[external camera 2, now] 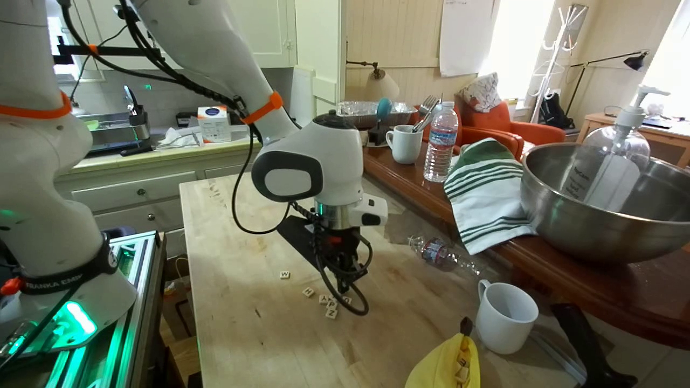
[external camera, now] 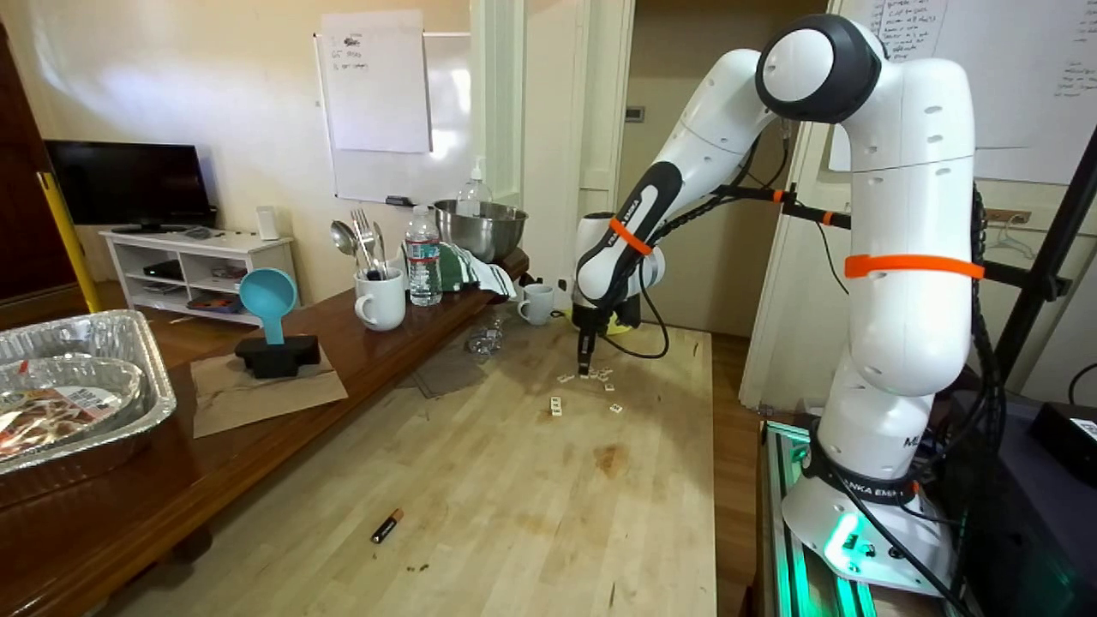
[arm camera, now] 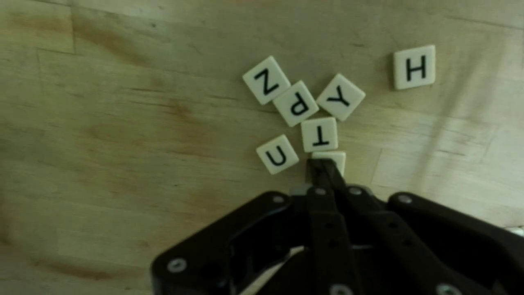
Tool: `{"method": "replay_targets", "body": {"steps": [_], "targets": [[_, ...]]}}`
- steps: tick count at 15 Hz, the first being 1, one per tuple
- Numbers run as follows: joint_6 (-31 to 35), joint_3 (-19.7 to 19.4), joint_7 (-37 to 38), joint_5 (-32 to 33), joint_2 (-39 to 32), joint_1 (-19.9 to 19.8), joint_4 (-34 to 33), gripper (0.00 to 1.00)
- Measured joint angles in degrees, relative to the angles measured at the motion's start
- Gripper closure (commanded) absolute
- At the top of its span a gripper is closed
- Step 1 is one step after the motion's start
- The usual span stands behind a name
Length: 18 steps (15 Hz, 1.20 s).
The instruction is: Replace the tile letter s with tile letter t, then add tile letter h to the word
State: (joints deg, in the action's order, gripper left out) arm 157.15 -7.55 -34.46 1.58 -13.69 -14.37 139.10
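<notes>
My end effector (arm camera: 322,162) is narrow — fingertips together, nothing seen between them — and covers part of a half-hidden tile (arm camera: 338,158) that touches or nearly touches the T tile (arm camera: 319,135). In the wrist view the T tile lies just ahead of those tips, its crossbar facing them; it's squarish, with no long axis. The P tile (arm camera: 295,103) and Y tile (arm camera: 341,97) crowd its far side, so I'd expect to widen, then ease forward without nudging them. The H tile (arm camera: 414,67) is well apart from the T tile. I can't make out the S tile.
</notes>
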Motion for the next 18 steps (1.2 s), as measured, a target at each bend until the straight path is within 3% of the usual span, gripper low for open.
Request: {"method": "replay_targets", "body": {"steps": [18], "targets": [[0.0,0.5,0.0,-0.1,5.0,0.0,3.7,1.00]]}}
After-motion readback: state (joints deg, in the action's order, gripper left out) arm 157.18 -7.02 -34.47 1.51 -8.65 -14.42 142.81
